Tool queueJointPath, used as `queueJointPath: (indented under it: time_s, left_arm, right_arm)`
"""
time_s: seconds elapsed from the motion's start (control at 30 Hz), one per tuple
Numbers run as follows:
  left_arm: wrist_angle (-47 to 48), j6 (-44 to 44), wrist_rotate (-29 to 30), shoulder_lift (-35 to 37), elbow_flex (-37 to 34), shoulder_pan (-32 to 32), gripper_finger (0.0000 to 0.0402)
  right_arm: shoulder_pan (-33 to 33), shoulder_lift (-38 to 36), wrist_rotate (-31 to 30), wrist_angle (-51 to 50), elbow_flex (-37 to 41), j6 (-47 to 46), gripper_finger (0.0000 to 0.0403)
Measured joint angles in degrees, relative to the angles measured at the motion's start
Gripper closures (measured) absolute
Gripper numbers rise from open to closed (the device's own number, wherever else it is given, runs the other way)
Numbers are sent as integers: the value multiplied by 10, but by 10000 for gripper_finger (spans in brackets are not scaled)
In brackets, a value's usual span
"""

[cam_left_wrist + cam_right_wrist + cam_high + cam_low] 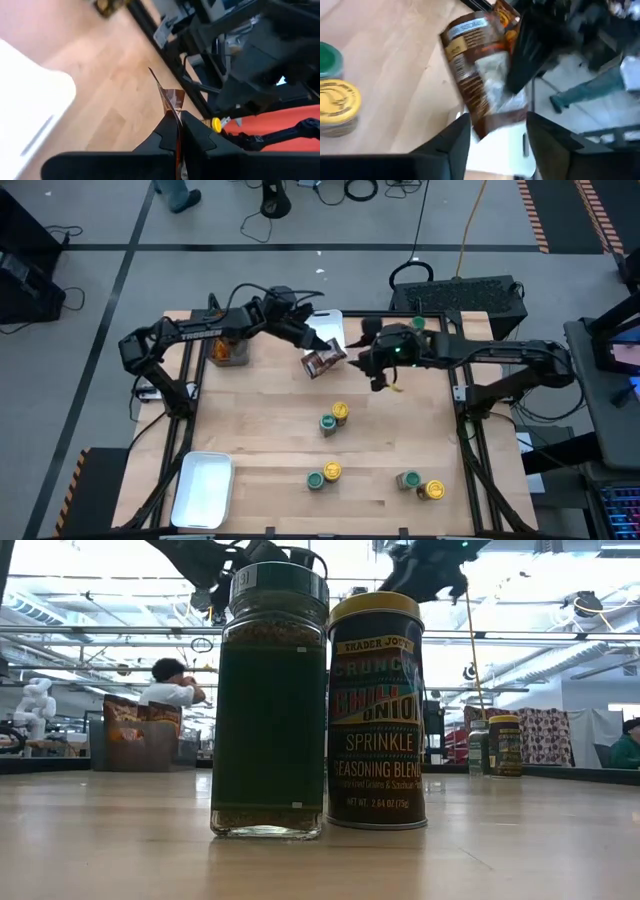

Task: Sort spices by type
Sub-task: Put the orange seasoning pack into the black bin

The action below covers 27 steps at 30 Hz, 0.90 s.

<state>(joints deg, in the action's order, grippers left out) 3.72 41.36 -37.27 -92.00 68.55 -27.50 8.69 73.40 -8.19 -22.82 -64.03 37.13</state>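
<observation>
From above, the wooden worktop point(270, 430) carries pairs of green and yellow jars point(334, 419). The left hand point(318, 350) pinches a brown spice packet point(324, 361) above it. The right hand point(495, 132) shows open fingers just beside that packet point(480, 75) in its wrist view.

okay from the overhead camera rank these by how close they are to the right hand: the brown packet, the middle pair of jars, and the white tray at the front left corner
1. Brown packet, just left of the right hand, clamped in the left hand.
2. Middle jar pair, nearer the table's front.
3. White tray, front-left corner.
</observation>
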Motion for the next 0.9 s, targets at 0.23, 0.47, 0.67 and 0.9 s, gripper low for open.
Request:
queueJointPath:
  time_s: [0.23, 0.47, 0.67, 0.9]
  left_arm:
    - [-33, -152, 25, 75, 0, -4, 389]
    - [41, -261, 226, 182, 0, 9, 389]
    - [21, -308, 250, 222, -15, 39, 389]
    - [-16, -321, 294, 230, -24, 67, 389]
  right_arm:
    - [106, -42, 184, -62, -1, -170, 196]
    - [150, -37, 315, 33, -1, -264, 195]
    - [150, 5, 424, 304, -1, -396, 195]
    - [157, 79, 445, 452, 0, -518, 195]
